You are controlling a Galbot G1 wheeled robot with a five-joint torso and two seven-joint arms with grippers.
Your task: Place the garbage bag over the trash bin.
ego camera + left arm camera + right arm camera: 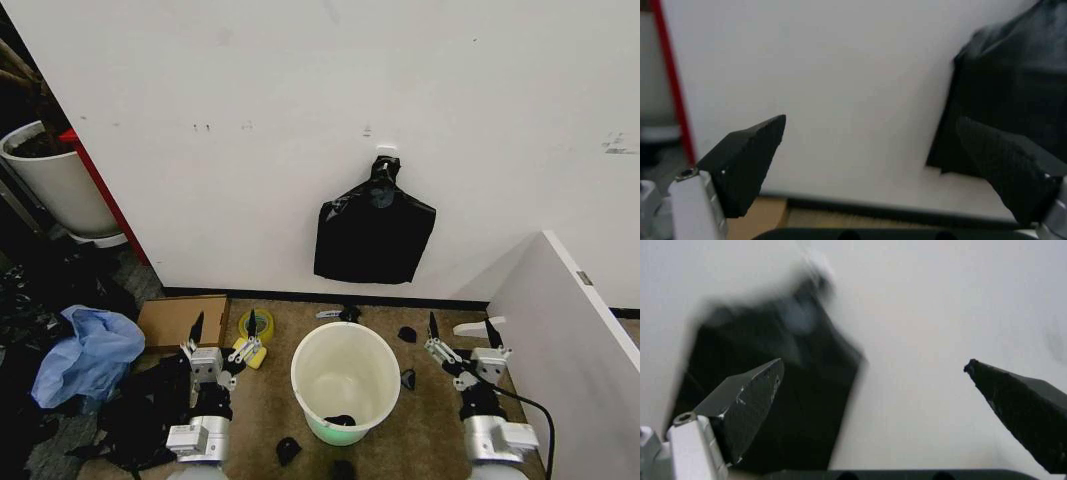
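Trash bin (345,383) on floor centre, unlined, mouth up. Black bundle (374,237) hangs from wall hook beyond it. Garbage bag (140,415) crumpled on floor at near left. Left gripper (224,333) and right gripper (460,335) flank bin, fingers wide, empty: judged staged for pickup.

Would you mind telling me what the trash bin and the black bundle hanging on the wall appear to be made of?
The trash bin looks like smooth moulded plastic: an even cream wall, a rounded rim and a pale green base. The black bundle looks like thin plastic film, probably folded bags: creased, slightly glossy and gathered at its top.
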